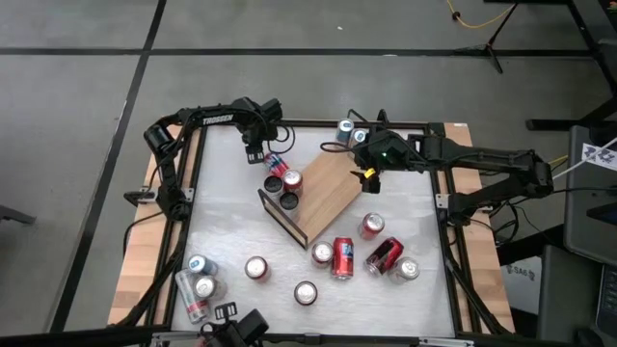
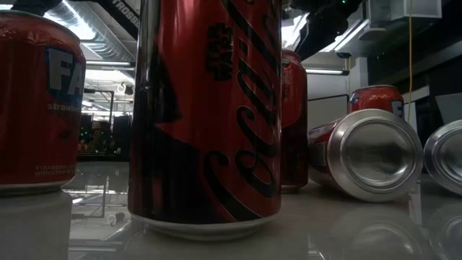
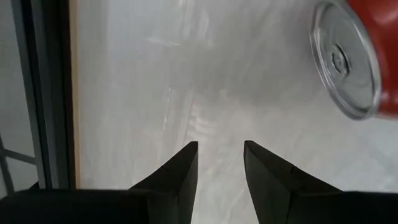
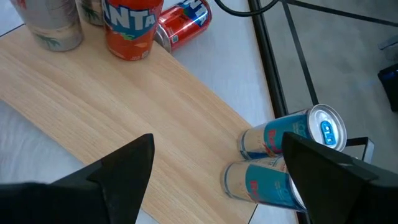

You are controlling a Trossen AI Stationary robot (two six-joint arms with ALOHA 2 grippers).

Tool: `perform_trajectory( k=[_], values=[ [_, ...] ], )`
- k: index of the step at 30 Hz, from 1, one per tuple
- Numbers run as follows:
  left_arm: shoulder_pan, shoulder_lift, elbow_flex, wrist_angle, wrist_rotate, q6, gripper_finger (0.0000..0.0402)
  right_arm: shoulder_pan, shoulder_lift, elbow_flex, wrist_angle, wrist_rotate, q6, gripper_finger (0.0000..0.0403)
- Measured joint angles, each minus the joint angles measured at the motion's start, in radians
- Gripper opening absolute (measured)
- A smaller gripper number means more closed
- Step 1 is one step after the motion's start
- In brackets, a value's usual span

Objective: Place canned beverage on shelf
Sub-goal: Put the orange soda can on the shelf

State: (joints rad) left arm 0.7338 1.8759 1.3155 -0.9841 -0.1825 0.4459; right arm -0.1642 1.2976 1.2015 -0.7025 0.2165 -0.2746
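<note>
The shelf (image 1: 328, 188) (image 4: 124, 106), a light-wood board, lies slantwise in the middle of the white table. An orange Fanta can (image 4: 127, 28) and two more cans (image 1: 288, 201) stand on its left end. A red can (image 1: 276, 164) (image 3: 367, 37) lies on its side on the table just beyond that end. My left gripper (image 1: 258, 152) (image 3: 219, 146) points down at the bare table beside this can, narrowly open with nothing between its fingers. My right gripper (image 1: 369, 180) (image 4: 217, 138) hangs wide open above the shelf's far right end, holding nothing.
Two blue cans (image 4: 292, 134) (image 1: 345, 128) stand upright past the shelf's far right corner, near the table's far edge. Several red and silver cans (image 1: 342, 258) (image 2: 206, 108) stand or lie along the near half, and three more (image 1: 198, 280) at the near left corner.
</note>
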Motion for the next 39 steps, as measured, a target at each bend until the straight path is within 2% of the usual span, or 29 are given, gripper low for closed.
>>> perform_trajectory(
  k=[3, 7, 18, 25, 31, 39],
  values=[
    [0.002, 0.0, 0.0, 0.002, 0.0, -0.025, 0.0123, 0.0, 0.0, 0.0, 0.0, 0.0, 0.0, 0.0342],
    [0.004, 0.0, 0.0, 0.004, 0.0, -0.049, 0.015, 0.0, 0.0, 0.0, 0.0, 0.0, 0.0, 0.0342],
    [0.004, 0.0, 0.0, 0.008, -0.035, -0.053, 0.0277, 0.0, 0.0, 0.0, 0.0, -0.001, 0.0, 0.0342],
    [0.004, 0.0, 0.0, 0.012, -0.045, -0.078, 0.0337, 0.0, 0.0, 0.0, -0.001, -0.001, 0.0, 0.0342],
    [0.003, -0.025, 0.001, -0.002, -0.009, 0.019, 0.0351, 0.0, 0.0, 0.0, -0.001, -0.001, 0.0, 0.0342],
    [0.0, -0.163, 0.001, 0.008, 0.133, 0.244, 0.0352, 0.0, 0.0, 0.0, -0.002, -0.001, 0.0, 0.0342]
  ],
)
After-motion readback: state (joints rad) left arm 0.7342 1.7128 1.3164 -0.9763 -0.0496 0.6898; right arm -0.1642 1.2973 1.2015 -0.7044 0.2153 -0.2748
